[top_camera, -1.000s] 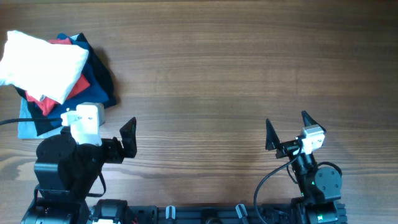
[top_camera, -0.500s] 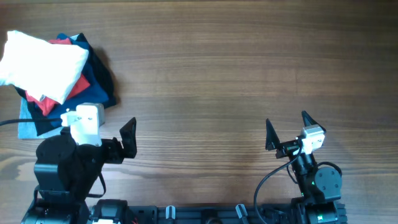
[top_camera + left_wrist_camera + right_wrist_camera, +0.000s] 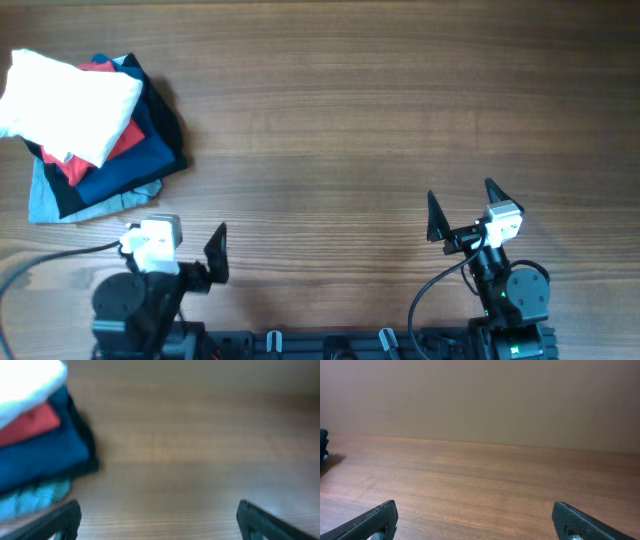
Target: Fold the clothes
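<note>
Black left fingers (image 3: pixel 216 252) farther from clothes (image 3: pixel 65 95)

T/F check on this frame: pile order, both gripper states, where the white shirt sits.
1. The white T-shirt lies on top of the pile. True.
2. The left gripper is shut on the white T-shirt. False: it is open, holds nothing and is apart from the pile.
3. The right gripper is open over bare table. True.
4. The white T-shirt is spread flat mid-table. False: it sits bunched on the pile, on the left arm's side.
5. A red garment shows beneath the white T-shirt. True.
</note>
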Controlling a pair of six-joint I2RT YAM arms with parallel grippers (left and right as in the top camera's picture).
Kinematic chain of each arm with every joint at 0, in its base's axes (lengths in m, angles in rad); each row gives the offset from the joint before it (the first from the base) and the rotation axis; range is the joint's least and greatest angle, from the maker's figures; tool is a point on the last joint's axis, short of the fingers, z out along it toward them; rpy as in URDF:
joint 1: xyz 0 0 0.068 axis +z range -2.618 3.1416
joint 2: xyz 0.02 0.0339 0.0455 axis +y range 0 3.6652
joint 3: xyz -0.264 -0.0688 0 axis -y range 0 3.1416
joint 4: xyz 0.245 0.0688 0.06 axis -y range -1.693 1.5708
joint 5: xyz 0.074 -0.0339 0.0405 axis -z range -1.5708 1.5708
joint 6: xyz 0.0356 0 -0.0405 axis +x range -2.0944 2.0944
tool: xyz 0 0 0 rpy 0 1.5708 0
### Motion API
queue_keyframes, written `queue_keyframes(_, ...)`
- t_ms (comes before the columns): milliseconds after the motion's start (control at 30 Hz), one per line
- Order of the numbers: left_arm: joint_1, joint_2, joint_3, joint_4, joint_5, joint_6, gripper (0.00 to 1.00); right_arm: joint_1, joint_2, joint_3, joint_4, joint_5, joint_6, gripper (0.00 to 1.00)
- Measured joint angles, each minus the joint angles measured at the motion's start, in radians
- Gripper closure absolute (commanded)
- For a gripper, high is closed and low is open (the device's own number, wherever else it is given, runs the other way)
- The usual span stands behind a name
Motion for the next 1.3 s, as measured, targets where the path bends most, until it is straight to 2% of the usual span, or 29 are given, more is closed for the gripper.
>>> queue_keyframes(167,0.000,-0.129,-0.237,0.283,0.050,-0.006,0.00,0.000,0.000,0.000,0.001,0.000,0.000,0.00)
queue_keyframes(400,0.000,-0.138,-0.472,0.735,0.102,-0.011,0.00,0.000,0.000,0.000,0.001,0.000,0.000,0.00)
queue_keyframes(433,0.000,-0.138,-0.486,0.758,0.105,-0.010,0.00,0.000,0.000,0.000,0.001,0.000,0.000,0.00)
queue_keyframes(567,0.000,-0.138,-0.509,0.772,0.101,-0.010,0.00,0.000,0.000,0.000,0.001,0.000,0.000,0.01)
queue_keyframes(667,0.000,-0.139,-0.510,0.710,0.100,-0.010,0.00,0.000,0.000,0.000,0.001,0.000,0.000,0.00)
queue_keyframes(1300,-0.010,-0.138,-0.511,0.709,0.100,-0.010,0.00,0.000,0.000,0.000,0.001,0.000,0.000,0.00)
